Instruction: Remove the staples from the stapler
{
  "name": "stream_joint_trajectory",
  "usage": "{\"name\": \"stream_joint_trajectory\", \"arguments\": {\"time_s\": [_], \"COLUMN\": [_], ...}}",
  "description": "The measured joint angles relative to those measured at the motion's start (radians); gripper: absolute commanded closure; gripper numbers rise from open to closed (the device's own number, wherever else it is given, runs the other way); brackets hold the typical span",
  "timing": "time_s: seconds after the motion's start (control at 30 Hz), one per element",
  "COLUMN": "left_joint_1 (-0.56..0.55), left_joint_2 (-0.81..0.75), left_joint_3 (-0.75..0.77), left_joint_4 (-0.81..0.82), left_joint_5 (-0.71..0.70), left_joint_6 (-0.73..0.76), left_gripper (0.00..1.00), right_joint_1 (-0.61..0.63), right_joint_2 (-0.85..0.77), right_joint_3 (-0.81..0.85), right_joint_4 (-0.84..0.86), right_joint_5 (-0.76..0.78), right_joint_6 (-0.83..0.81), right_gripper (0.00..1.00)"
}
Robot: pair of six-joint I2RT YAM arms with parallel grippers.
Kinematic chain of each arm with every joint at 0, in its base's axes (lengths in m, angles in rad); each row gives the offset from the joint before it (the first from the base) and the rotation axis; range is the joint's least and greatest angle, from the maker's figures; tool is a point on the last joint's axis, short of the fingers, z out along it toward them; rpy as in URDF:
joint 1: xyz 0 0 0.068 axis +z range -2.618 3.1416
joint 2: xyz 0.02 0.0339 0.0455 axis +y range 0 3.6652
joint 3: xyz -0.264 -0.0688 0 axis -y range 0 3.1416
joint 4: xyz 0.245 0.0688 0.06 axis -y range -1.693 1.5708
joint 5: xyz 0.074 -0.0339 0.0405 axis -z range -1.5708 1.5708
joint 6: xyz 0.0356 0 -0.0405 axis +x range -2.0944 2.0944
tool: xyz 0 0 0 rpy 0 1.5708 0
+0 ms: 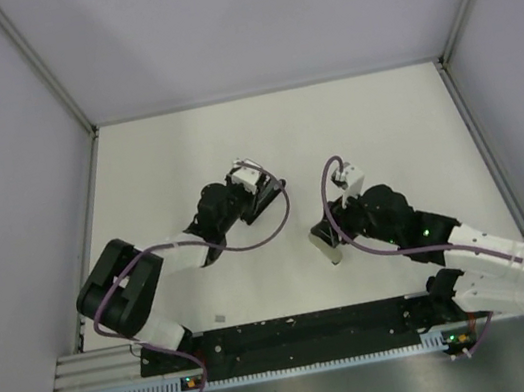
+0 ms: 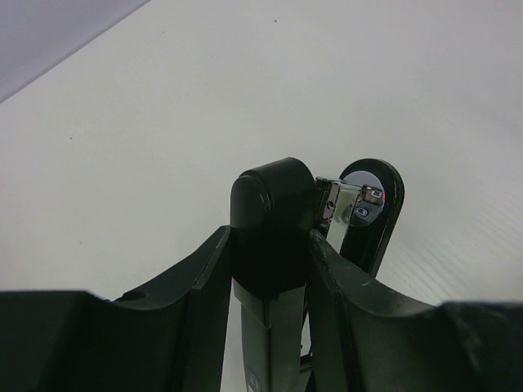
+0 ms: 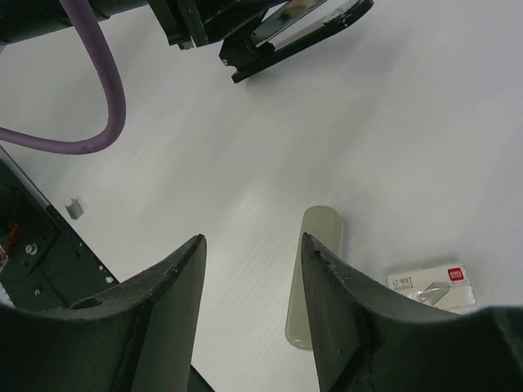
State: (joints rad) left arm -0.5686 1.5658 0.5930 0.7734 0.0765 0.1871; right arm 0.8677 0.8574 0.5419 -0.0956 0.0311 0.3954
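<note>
- Currently, my left claw (image 2: pixel 270 238) is clamped on the stapler (image 2: pixel 274 196), with a finger pressed against each side of its black top half.
- In the top view the stapler sits just above the centre of the frame. In the right wrist view it is at the upper edge.
- The stapler is hinged open. Its metal channel (image 2: pixel 343 204) glints to the right of the gripped half, and the black base (image 2: pixel 382 214) swings away beyond it.
- I cannot tell whether the base touches the surface (image 3: pixel 409 122) or hangs just above it.
- My right claw (image 3: pixel 252 239) has its fingers apart with nothing between them. It hovers at the lower centre of its own view, well apart from the stapler.
- A pale grey-green bar (image 3: pixel 321 224) lies on the surface beside the right finger and is partly hidden by it. A small white box with a red mark (image 3: pixel 433 284) lies at the lower right.
- As I read it, the opening step is done: the stapler is gripped and its channel exposed.
- I cannot see into the channel, so I cannot say whether any staples are in it.
- What seems left is for my free right claw to reach across, draw or tip out any strip, and set it down.
</note>
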Motion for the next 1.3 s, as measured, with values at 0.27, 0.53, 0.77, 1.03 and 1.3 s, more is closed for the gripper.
{"name": "stream_joint_trajectory", "arguments": {"time_s": [0.27, 0.53, 0.77, 1.03, 1.3], "left_joint_1": [-0.048, -0.072, -0.076, -0.085, -0.087], "left_joint_2": [0.017, 0.142, 0.238, 0.244, 0.305], "left_joint_3": [0.046, 0.242, 0.43, 0.525, 0.724], "left_joint_4": [-0.078, -0.243, -0.462, -0.653, -0.825], "left_joint_5": [-0.069, -0.275, -0.422, -0.46, -0.46], "left_joint_6": [0.004, 0.026, 0.025, 0.004, -0.055], "left_gripper": [1.0, 1.0, 0.71, 0.53, 0.53], "right_joint_1": [0.0, 0.0, 0.0, 0.0, 0.0], "right_joint_2": [-0.008, -0.008, -0.013, -0.012, 0.011], "right_joint_3": [-0.019, -0.045, -0.057, -0.06, -0.06], "right_joint_4": [-0.002, 0.005, 0.005, 0.006, 0.029], "right_joint_5": [-0.004, -0.009, -0.01, -0.012, -0.018], "right_joint_6": [0.001, 0.019, 0.021, 0.028, 0.039], "right_gripper": [0.5, 0.48, 0.45, 0.44, 0.43]}}
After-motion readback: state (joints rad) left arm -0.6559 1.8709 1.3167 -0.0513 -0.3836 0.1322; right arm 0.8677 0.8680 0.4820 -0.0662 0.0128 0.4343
